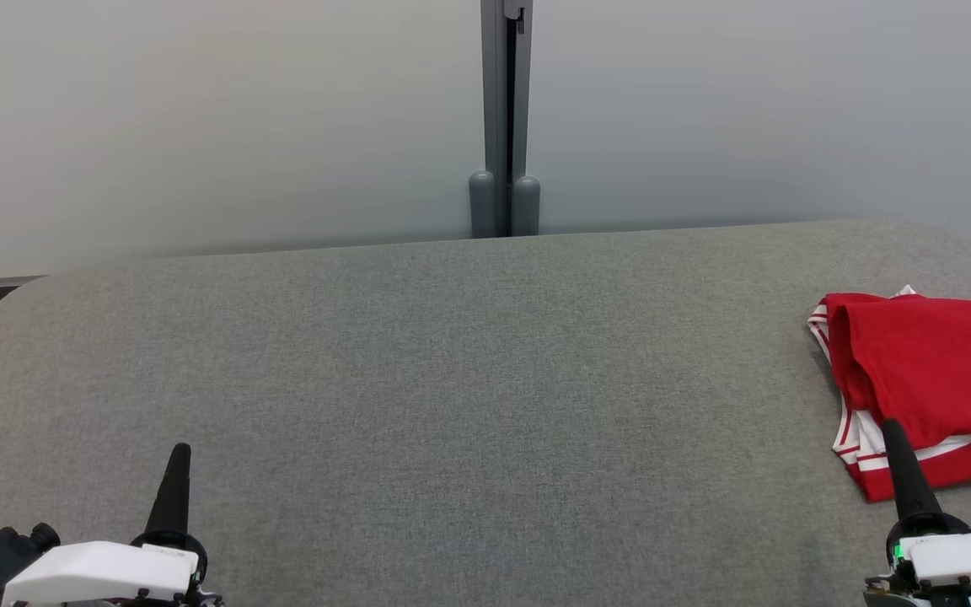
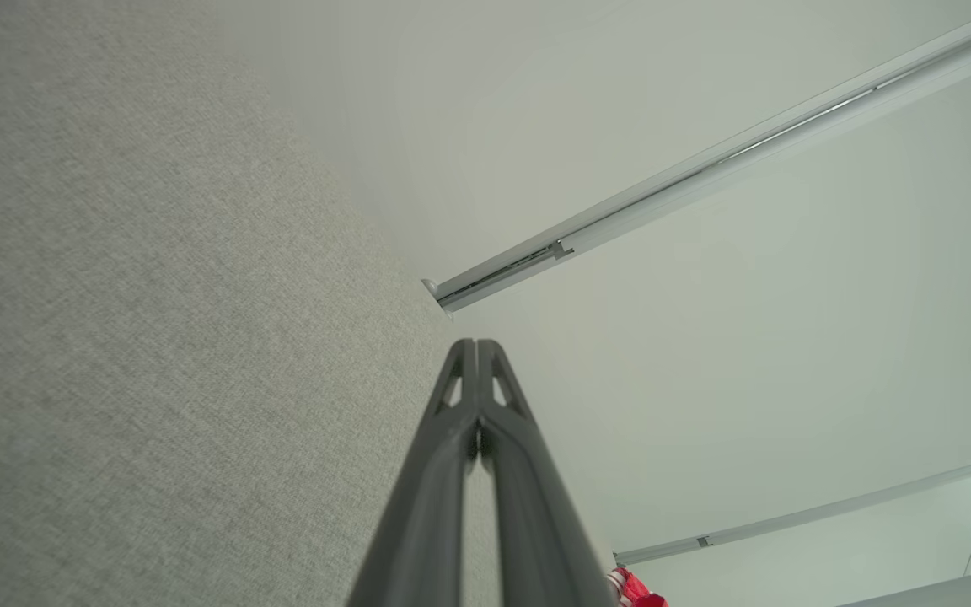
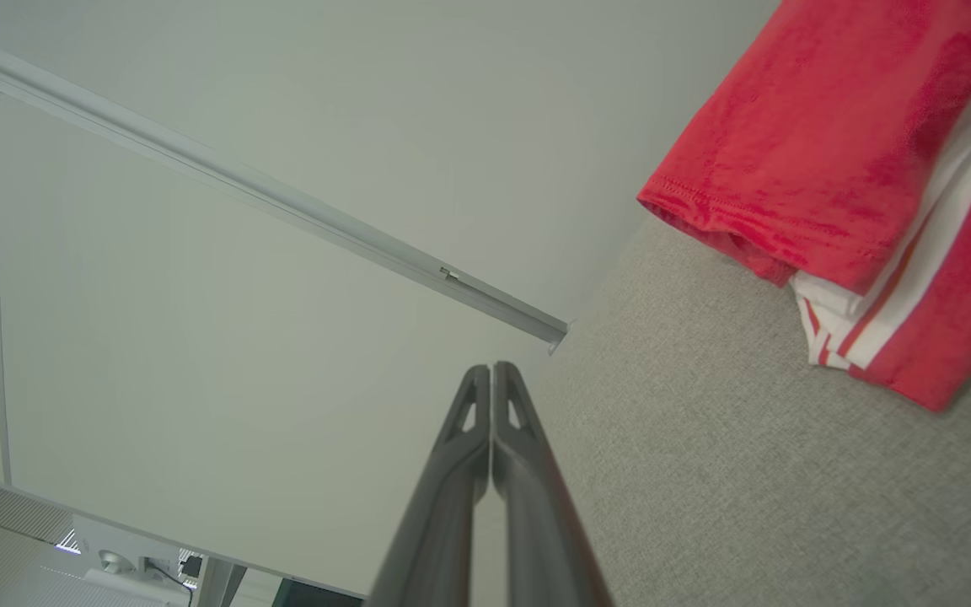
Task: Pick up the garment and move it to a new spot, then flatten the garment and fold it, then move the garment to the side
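Observation:
The garment is red with white stripes and lies folded at the right edge of the grey fabric table, partly cut off by the head view's border. It fills the upper right of the right wrist view as the garment, and a red scrap of the garment shows at the bottom of the left wrist view. My right gripper is shut and empty, its tip over the garment's near left corner. Far from the cloth, at the lower left, my left gripper is shut and empty too. Both grippers show pressed-together fingers: left, right.
Pale wall panels rise behind the table, joined by a grey post at the middle. The table's far corners are rounded. Its grey surface spreads wide between the two grippers.

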### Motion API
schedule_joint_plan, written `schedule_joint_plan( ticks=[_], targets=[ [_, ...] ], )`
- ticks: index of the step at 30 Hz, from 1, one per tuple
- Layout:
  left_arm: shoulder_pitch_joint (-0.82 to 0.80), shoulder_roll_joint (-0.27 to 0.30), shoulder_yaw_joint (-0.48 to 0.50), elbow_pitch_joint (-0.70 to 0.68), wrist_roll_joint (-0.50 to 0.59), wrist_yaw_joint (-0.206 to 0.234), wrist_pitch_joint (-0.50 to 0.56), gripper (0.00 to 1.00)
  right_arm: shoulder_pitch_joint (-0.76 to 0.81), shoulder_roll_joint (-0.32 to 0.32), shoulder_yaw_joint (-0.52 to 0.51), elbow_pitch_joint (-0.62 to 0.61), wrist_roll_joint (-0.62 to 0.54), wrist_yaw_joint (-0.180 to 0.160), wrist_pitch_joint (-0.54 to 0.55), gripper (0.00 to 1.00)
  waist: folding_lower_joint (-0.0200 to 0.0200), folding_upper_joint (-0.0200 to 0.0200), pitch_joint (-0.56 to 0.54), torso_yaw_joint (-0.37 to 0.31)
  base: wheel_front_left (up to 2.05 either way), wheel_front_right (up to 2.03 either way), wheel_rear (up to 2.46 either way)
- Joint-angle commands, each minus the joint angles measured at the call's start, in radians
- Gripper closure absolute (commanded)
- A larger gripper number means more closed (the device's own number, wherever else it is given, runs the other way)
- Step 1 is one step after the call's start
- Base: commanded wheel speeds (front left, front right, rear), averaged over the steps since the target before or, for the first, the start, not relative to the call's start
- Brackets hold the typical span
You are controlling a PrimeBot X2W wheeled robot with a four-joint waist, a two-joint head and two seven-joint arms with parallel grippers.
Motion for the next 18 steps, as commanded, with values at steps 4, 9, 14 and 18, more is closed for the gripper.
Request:
schedule_joint_plan(
  ticks=[4,9,14,18],
  targets=[
    [-0.040,-0.004,0.023,0.001,-0.047,-0.015,0.012,1.00,-0.035,-0.001,-0.008,0.009,0.059,0.000,0.007,1.00,0.0000,-0.0001,0.004,-0.001,0.00,0.00,0.00],
    [-0.047,-0.013,0.033,0.006,-0.078,-0.023,0.021,1.00,-0.045,0.002,-0.010,0.020,0.095,0.000,0.010,1.00,0.0000,-0.0001,0.008,-0.002,0.00,0.00,0.00],
    [-0.059,-0.024,0.047,0.013,-0.119,-0.036,0.034,1.00,-0.061,0.006,-0.014,0.035,0.148,0.000,0.013,1.00,0.0000,-0.0001,0.013,-0.003,0.00,0.00,0.00],
    [-0.068,-0.032,0.057,0.018,-0.147,-0.042,0.043,1.00,-0.069,0.008,-0.017,0.044,0.182,0.000,0.015,1.00,0.0000,-0.0001,0.017,-0.003,0.00,0.00,0.00]
  ],
)
